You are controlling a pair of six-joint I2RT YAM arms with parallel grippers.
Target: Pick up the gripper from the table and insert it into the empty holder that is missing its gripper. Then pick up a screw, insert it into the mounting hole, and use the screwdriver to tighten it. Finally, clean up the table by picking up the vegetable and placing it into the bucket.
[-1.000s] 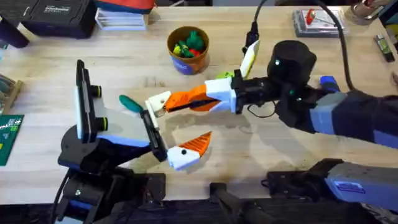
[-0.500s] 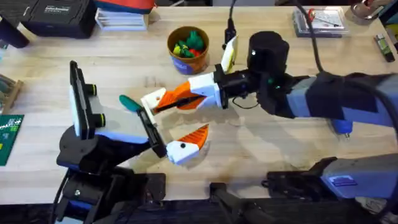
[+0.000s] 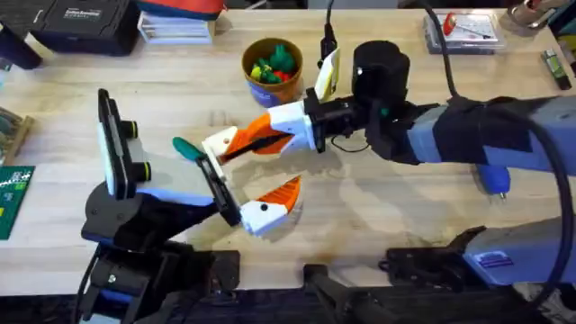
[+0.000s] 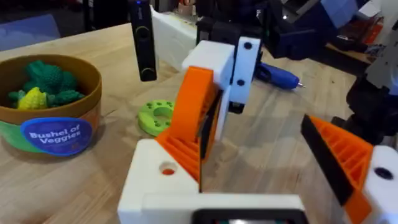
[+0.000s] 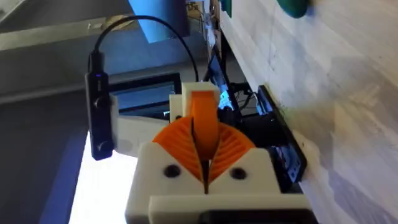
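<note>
My right gripper [image 3: 236, 147] reaches in from the right and is shut on the gripper [image 3: 220, 144], a white piece with an orange ribbed pad. It holds that piece against the end of the black holder [image 3: 220, 191] on my left arm. In the left wrist view the gripper [image 4: 186, 134] stands at the holder's left side, and the left arm's other finger [image 4: 342, 158] sits far to the right. My left gripper [image 3: 245, 175] is open. The teal vegetable [image 3: 187, 148] lies just left of the holder. The bucket [image 3: 272, 88] stands behind. The blue screwdriver [image 3: 493, 180] lies right, partly under my right arm.
A lime-green ring disc [image 4: 155, 116] lies between the bucket [image 4: 56, 134] and the screwdriver [image 4: 277, 74]. A black case [image 3: 81, 22] and stacked books are at the back left, a clear parts box [image 3: 459, 29] at the back right, and a green board [image 3: 13, 200] at the left edge.
My right arm has swung left and toward the back with the gripper piece, bringing it against the left arm's holder. The screwdriver still shows from under the arm.
</note>
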